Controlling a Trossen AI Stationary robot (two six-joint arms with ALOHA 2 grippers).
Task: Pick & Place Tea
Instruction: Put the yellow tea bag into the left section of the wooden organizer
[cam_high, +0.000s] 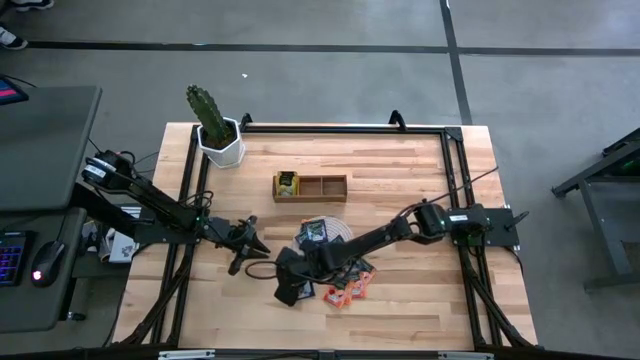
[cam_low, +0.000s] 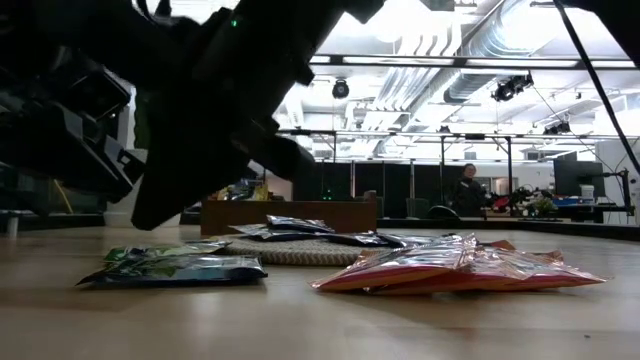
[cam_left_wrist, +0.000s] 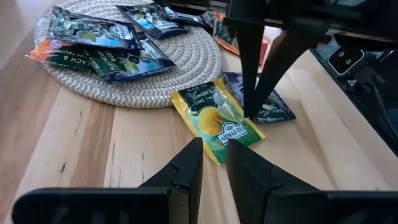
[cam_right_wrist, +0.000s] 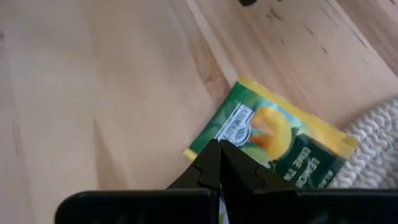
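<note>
- Working the right gripper (cam_right_wrist: 219, 148) low over the table (cam_left_wrist: 93, 149), fingers clenched tight together; tips sit at the edge of the yellow-green sachet (cam_left_wrist: 214, 115); I cannot tell whether a corner is actually pinched or the tips only rest on it
- Left gripper (cam_left_wrist: 213, 144) hovers just beside the same sachet, pointing at it; fingers parted by a narrow gap, nothing between them
- Yellow-green sachet lies flat on the wood, just off the rim of the round mat (cam_left_wrist: 186, 68), one corner touching or nearly touching the weave; a dark sachet (cam_left_wrist: 273, 106) lies beside it, partly under the right fingers
- More tea: several dark blue sachets (cam_left_wrist: 118, 59) heaped on the mat; orange-red sachets (cam_low: 450, 265) in a loose pile on the table near the mat
- Wooden tray (cam_high: 322, 187) stands well apart, farther up the table; one yellow-green item shows in its left compartment
- Handling, my judgement: sachet is very light, thin, floppy paper or foil; glossy, so likely to skid on the wood if pushed rather than pinched; not fragile, but it will crease
- Where to grip, my judgement: flat on the table gives no purchase in the middle; I'd take a free edge or corner, away from the mat and the dark sachet, or nudge it against the mat rim to lift an edge first
- Risk: catching two sachets at once
</note>
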